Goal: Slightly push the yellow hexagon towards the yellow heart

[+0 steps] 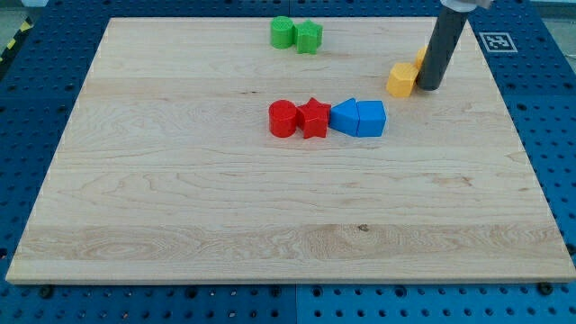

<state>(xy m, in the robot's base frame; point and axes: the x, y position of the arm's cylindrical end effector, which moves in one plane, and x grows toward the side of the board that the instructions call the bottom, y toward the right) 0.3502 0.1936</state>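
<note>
Camera view is showing my tip (428,87) sitting just right of the yellow hexagon (402,80), touching or nearly so; it's a plain rod tool, no jaws, holding nothing. Second yellow block (421,56), shape unclear, is peeking out behind the rod. Mid-bench (180,198): red cylinder (283,118), red star (313,118), two blue blocks (357,118). Two green blocks (296,34) are sitting near the view's top.

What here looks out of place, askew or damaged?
Nothing stands out. The blocks sit flat on the board in tidy groups: two green at the view's top, two red and two blue in a row mid-board. My tip touches the yellow hexagon on its right; a second yellow block is mostly hidden behind the rod.
</note>
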